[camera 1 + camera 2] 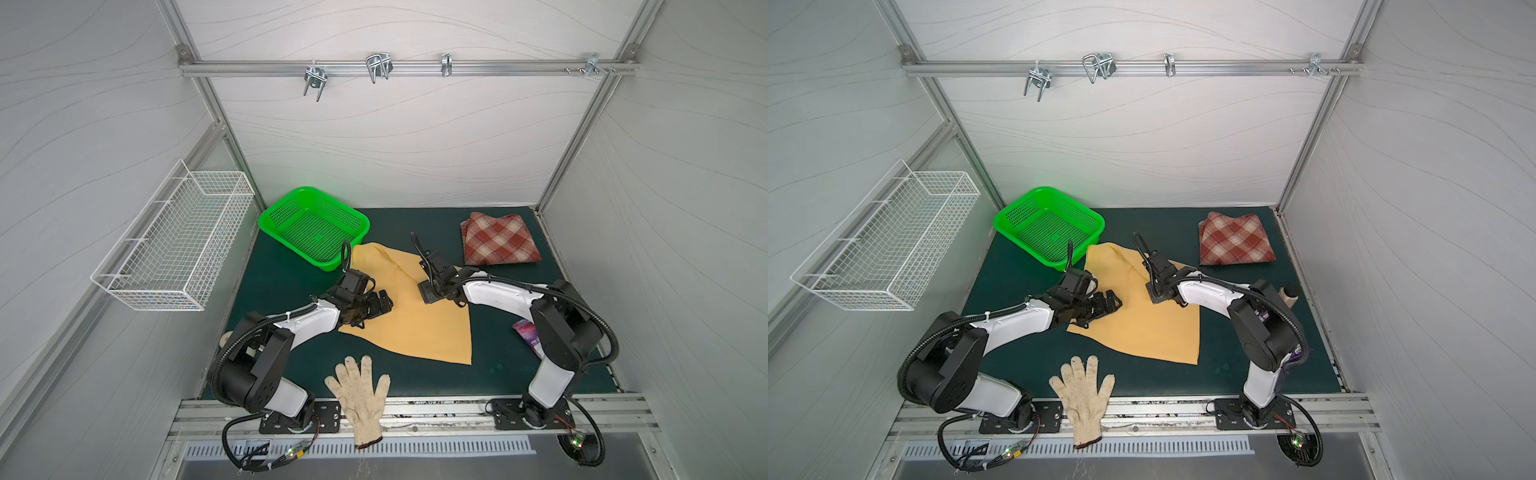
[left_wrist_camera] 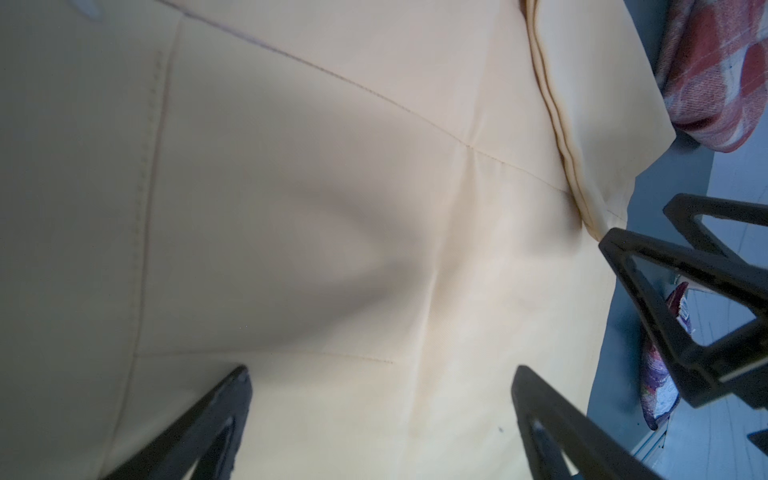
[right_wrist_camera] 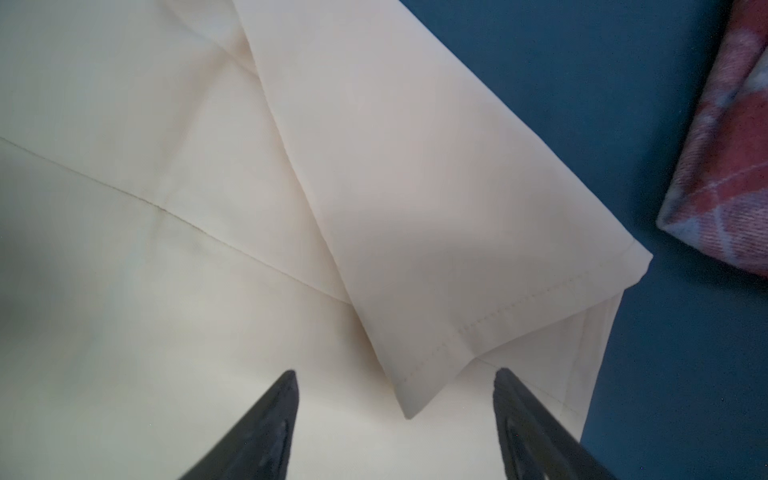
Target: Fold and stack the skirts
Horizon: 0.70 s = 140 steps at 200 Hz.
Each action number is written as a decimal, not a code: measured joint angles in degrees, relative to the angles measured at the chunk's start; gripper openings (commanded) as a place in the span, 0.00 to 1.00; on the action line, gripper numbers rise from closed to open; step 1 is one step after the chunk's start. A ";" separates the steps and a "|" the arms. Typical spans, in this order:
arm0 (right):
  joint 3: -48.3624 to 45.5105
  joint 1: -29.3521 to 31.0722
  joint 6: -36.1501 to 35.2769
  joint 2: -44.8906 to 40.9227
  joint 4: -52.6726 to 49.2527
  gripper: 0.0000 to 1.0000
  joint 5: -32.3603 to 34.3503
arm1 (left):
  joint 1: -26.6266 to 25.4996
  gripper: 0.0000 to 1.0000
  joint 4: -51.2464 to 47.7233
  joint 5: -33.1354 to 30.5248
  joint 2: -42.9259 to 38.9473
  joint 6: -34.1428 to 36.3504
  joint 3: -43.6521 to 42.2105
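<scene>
The mustard-yellow skirt (image 1: 419, 324) (image 1: 1142, 328) lies spread on the dark green mat, with one flap folded over at its far side (image 3: 415, 208). The rust-red and cream plaid skirt (image 1: 498, 239) (image 1: 1235, 241) lies folded at the back right, apart from the yellow one. My left gripper (image 1: 382, 305) (image 2: 382, 374) hovers open over the yellow skirt's left part, with only flat cloth between its fingers. My right gripper (image 1: 428, 293) (image 3: 395, 374) is open low over the skirt's right side. The folded flap's corner (image 3: 409, 411) points between its fingers, unpinched.
A green plastic basket (image 1: 313, 226) stands at the back left, touching the yellow skirt's far tip. An off-white knitted glove (image 1: 359, 395) hangs over the front edge. A purple packet (image 1: 528, 334) lies by the right arm. A white wire basket (image 1: 174, 241) hangs on the left wall.
</scene>
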 measured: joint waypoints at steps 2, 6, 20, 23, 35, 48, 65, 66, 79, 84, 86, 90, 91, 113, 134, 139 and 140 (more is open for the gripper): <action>0.02 0.04 -0.24 0.09 0.00 0.72 0.09 | 0.00 0.98 0.04 0.02 0.02 0.00 0.00; 0.11 0.11 -0.59 0.26 0.00 0.71 0.31 | 0.00 0.98 0.11 0.02 0.04 0.00 0.00; 0.55 0.17 -2.03 1.46 -0.37 0.68 1.11 | 0.00 0.98 0.15 0.02 0.04 0.00 0.00; 0.70 0.17 -2.56 1.86 -0.52 0.67 1.33 | 0.00 0.98 0.15 0.02 0.04 0.00 0.00; 1.14 0.15 -3.48 3.23 -0.90 0.64 1.84 | 0.00 0.98 0.13 0.00 0.04 0.00 0.00; 1.29 0.13 -4.20 4.44 -1.20 0.60 2.08 | 0.00 0.98 0.13 0.00 0.04 0.00 0.00; 1.33 -0.28 -4.87 5.27 -1.92 0.54 1.99 | 0.00 0.98 0.11 0.00 0.04 0.02 0.00; 1.33 -0.31 -4.85 5.29 -1.97 0.53 1.99 | 0.00 0.98 0.11 0.00 0.04 0.02 0.00; 1.49 -0.59 -4.98 5.66 -2.19 0.50 1.75 | 0.00 0.98 0.11 -0.02 0.04 0.04 0.00; 1.66 -0.68 -5.03 5.79 -2.34 0.46 1.66 | 0.00 0.98 0.09 -0.02 0.04 0.07 0.00; 1.75 -0.72 -4.96 5.88 -2.36 0.43 1.68 | 0.00 0.98 0.09 -0.02 0.04 0.07 0.00; 1.90 -0.79 -5.14 5.99 -2.45 0.40 1.68 | 0.00 0.98 0.09 -0.02 0.04 0.07 0.00; 1.97 -0.81 -5.31 6.03 -2.47 0.39 1.66 | 0.00 0.98 0.09 -0.02 0.04 0.07 0.00; 3.04 -1.16 -5.46 6.88 -2.58 0.36 1.88 | 0.00 0.98 0.07 -0.04 0.04 0.13 0.00; 4.24 -1.60 -5.84 7.93 -2.84 0.35 1.84 | 0.00 0.98 0.07 -0.07 0.04 0.20 0.00; 4.52 -1.77 -5.86 8.17 -2.91 0.34 1.81 | 0.00 0.98 0.04 -0.09 0.04 0.22 0.00; 4.55 -1.79 -5.86 8.20 -2.91 0.33 1.79 | 0.00 0.98 0.04 -0.09 0.04 0.22 0.00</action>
